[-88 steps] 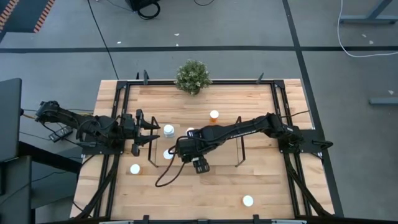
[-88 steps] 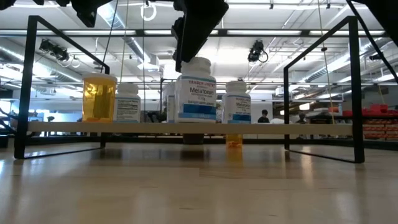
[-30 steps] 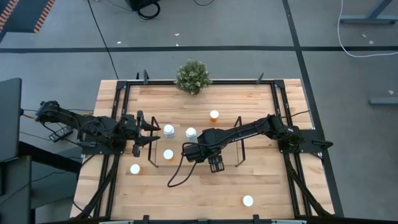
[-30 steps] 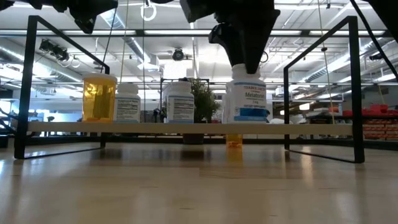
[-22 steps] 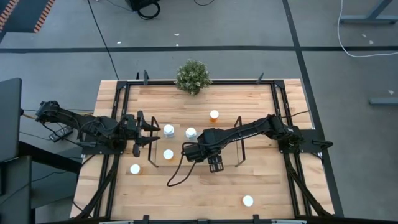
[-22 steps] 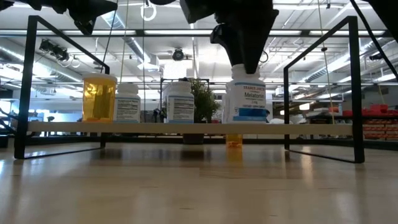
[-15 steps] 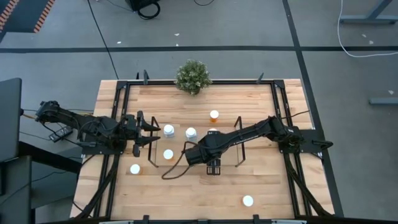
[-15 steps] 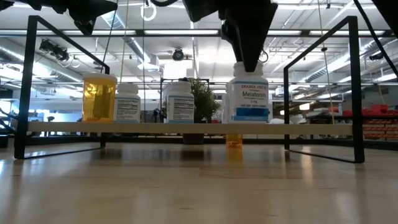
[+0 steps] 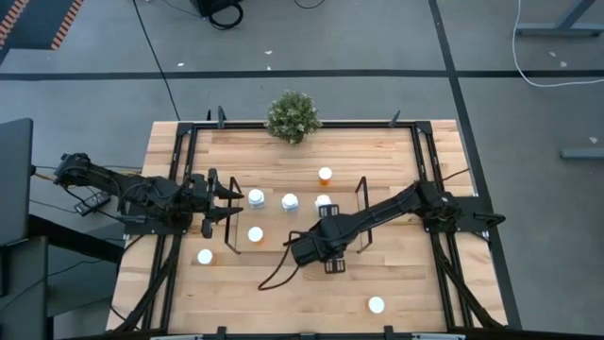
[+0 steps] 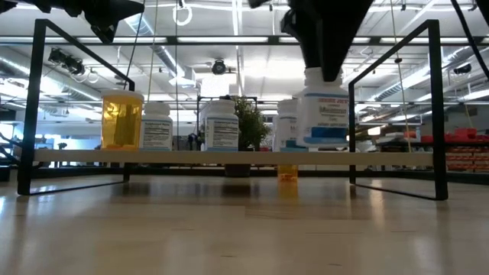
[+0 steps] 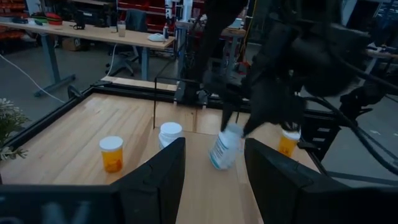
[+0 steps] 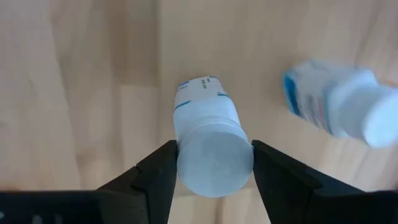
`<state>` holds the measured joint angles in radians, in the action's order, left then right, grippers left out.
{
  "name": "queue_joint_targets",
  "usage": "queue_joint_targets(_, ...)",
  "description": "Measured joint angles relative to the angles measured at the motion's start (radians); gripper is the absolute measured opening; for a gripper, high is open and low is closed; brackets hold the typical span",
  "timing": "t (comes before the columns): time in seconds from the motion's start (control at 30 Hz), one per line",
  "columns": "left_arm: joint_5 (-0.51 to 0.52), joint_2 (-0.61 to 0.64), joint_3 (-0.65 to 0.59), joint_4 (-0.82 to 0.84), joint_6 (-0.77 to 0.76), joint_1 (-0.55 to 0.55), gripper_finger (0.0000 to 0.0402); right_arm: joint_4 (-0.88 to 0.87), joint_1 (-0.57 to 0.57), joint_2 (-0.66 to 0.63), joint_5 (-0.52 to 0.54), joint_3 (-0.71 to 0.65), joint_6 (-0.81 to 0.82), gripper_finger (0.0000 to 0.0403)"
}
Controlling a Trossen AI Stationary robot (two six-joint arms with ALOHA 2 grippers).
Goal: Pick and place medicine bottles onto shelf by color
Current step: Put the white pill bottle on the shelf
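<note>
My right gripper (image 12: 209, 163) has its two dark fingers (image 12: 155, 177) clamped on the white cap of a whitish medicine bottle with a blue-banded label (image 12: 206, 137), hanging below them over the light wooden deck of the black rod shelf (image 10: 229, 156). A second whitish bottle (image 12: 336, 106) stands just beyond those fingers. My left gripper (image 11: 211, 174) waits farther off at the shelf's end, fingers apart and holding nothing.

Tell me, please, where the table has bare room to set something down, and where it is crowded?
Free: the near strip of the table, bare up to one white-capped bottle, and the far strip between the plant and the right rail. Crowded: the shelf mid-table, with bottles on its left half and the right gripper holding a white bottle there.
</note>
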<state>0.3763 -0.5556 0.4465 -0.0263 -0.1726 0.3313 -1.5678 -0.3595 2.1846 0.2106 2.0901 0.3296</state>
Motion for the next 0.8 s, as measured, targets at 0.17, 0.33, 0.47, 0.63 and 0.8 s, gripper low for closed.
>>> queue_joint_targets(0.17, 0.0, 0.0, 0.0, 0.001, 0.001, 0.0, 0.0172, 0.034, 0.036, -0.17, 0.032, -0.231, 0.023, 0.0204)
queue_joint_targets(0.33, 0.024, 0.0, 0.0, 0.001, 0.003, 0.0, 0.0172, 0.29, 0.088, -0.412, 0.033, -0.496, 0.034, 0.0204)
queue_joint_targets(0.47, 0.031, 0.0, 0.0, 0.001, 0.004, -0.001, 0.0172, 0.412, 0.128, -0.562, -0.001, -0.653, 0.055, 0.0204)
queue_joint_targets(0.63, 0.031, 0.0, 0.0, 0.0, 0.021, -0.001, 0.0172, 0.407, 0.169, -0.623, -0.063, -0.721, 0.054, 0.0204)
queue_joint_targets(0.8, 0.034, 0.0, 0.0, -0.006, 0.027, -0.001, 0.0172, 0.407, 0.169, -0.564, -0.078, -0.663, -0.003, 0.0204)
